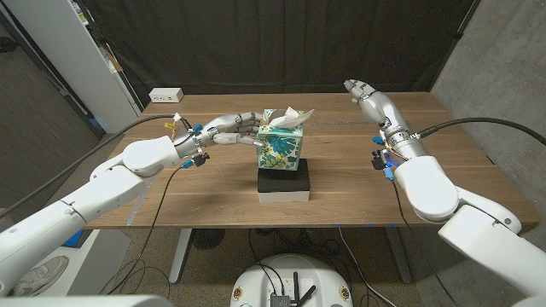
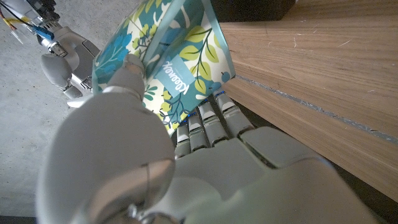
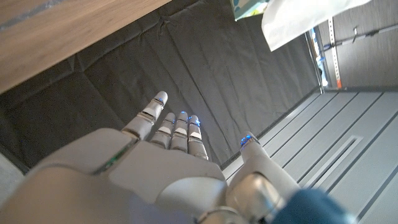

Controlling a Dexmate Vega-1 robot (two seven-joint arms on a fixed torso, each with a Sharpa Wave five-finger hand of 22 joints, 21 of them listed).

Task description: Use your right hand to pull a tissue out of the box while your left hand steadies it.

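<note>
The leaf-patterned cardboard tissue box [image 1: 281, 146] is held above a black-and-white rectangular block [image 1: 283, 184] at the wooden table's [image 1: 358, 192] centre. The left hand [image 1: 232, 130] touches its left side. The right hand [image 1: 362, 89] hovers far right, behind.

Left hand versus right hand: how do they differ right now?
The left hand grips the tissue box; the right hand holds nothing, fingers apart. The left hand sits beside the box; the right hand hangs raised, well away from it. Both are silver-grey, with cables at the wrist.
</note>
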